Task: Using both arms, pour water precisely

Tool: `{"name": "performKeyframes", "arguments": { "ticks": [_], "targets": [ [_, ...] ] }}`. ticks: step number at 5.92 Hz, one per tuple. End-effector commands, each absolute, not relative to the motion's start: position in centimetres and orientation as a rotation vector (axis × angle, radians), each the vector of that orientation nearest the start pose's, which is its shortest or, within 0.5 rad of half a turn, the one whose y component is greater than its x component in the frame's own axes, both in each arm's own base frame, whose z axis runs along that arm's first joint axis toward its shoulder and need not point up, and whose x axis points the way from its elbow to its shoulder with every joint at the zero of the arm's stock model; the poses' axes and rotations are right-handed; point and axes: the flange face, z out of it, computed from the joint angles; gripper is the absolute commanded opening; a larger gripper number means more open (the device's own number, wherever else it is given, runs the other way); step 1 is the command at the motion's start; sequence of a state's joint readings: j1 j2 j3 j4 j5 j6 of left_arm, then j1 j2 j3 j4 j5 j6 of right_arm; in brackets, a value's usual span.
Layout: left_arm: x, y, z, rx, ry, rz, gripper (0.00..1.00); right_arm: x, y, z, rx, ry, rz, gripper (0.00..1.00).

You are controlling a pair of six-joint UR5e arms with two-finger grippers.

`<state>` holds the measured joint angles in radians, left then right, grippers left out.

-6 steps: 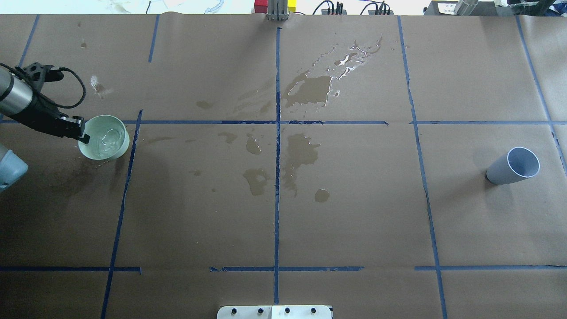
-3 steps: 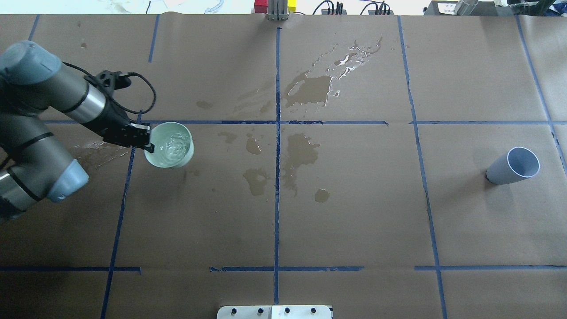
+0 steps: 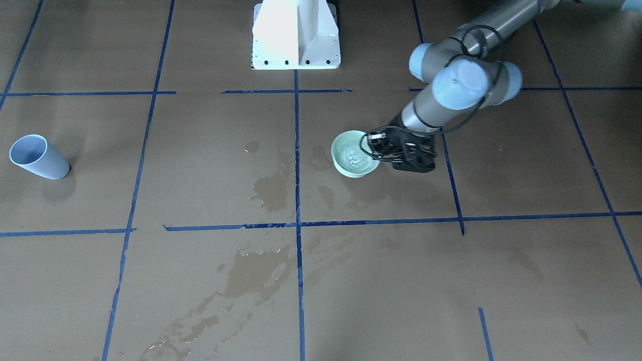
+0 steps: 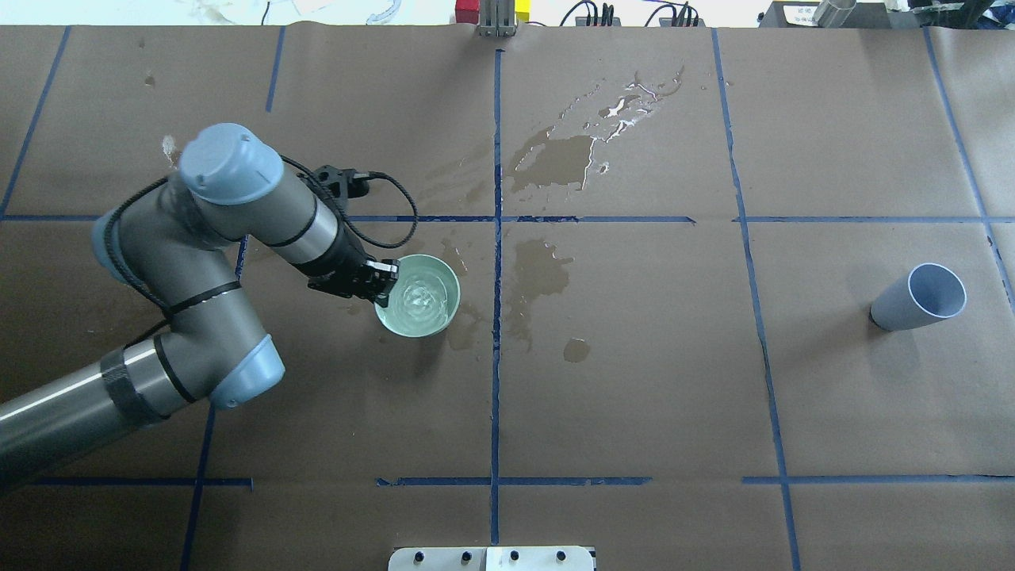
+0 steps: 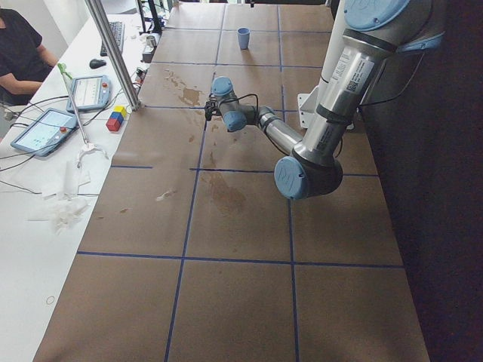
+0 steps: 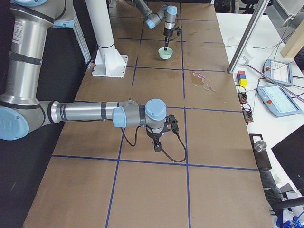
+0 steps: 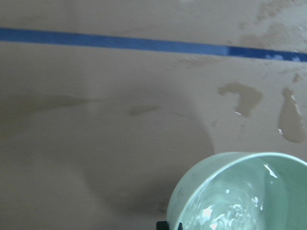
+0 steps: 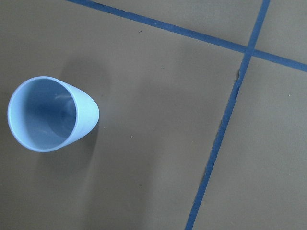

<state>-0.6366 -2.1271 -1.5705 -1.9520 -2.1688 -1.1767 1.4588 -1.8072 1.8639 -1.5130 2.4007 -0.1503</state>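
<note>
The white base [image 4: 492,557] sits at the bench's [image 4: 634,396] near edge, in the middle. The left arm [image 4: 198,262] reaches from the near left corner toward the middle of the bench. The left jaws pinch the left rim of the green bowl [image 4: 416,329]. The bowl is near the bench's middle, just left of the long blue line [image 4: 496,381]. The water [image 4: 420,295] is in the bowl, with ripples on top. The blue cup [image 4: 920,300] stands by the right edge, well apart from the bowl. The right arm [image 6: 90,112] is low over the right end; the right jaws are wide open. Dark wet spots [image 4: 555,162] lie past the bowl, toward the far edge.
</note>
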Motion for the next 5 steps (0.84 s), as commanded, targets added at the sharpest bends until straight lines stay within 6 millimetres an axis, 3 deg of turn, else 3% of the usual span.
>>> {"name": "performKeyframes", "arguments": {
  "ticks": [1, 2, 5],
  "targets": [
    [55.3, -46.9, 24.7, -0.009, 1.039, 0.055, 0.0, 1.5, -40.5, 60.6, 0.13, -0.83, -0.296, 1.0],
    [57.4, -46.6, 24.0, -0.025, 1.031, 0.061, 0.0, 1.5, -40.5, 60.6, 0.13, -0.83, -0.296, 1.0],
    [58.6, -46.1, 23.4, -0.013, 1.027, 0.068, 0.05, 1.4, -40.6, 60.5, 0.133, -0.831, -0.297, 1.0]
  ]
}}
